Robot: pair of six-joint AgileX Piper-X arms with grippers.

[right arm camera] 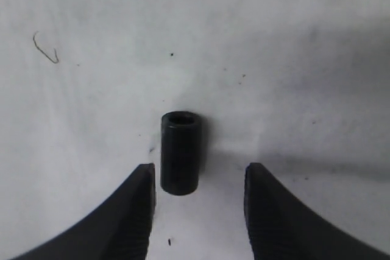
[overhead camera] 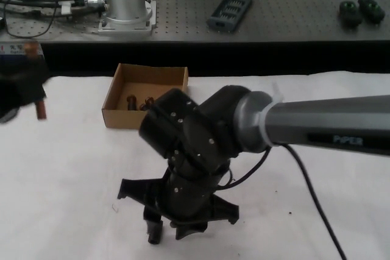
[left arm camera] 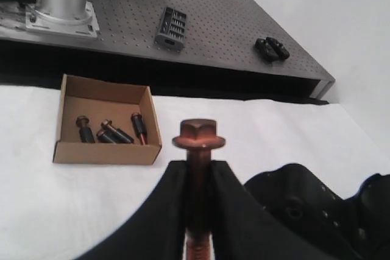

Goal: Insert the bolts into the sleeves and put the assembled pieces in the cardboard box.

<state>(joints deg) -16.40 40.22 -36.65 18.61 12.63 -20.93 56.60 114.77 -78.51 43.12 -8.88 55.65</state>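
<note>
Left gripper point(left arm camera: 198, 170) clamped on the copper bolt point(left arm camera: 198, 135), right gripper point(right arm camera: 199, 173) open around the black sleeve point(right arm camera: 180, 150) on the surface point(right arm camera: 292, 59), sleeve nearer 1 finger, so closing could knock it over.

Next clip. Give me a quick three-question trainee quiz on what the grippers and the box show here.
1. True or false: the left gripper is shut on a bolt.
2. The sleeve by the right gripper is: A) clamped between shut fingers; B) ungripped on the white cloth, fingers open; C) inside the cardboard box.
3. How many assembled pieces lie in the cardboard box?

Key: 1 true; 2 B; 3 four.
</note>
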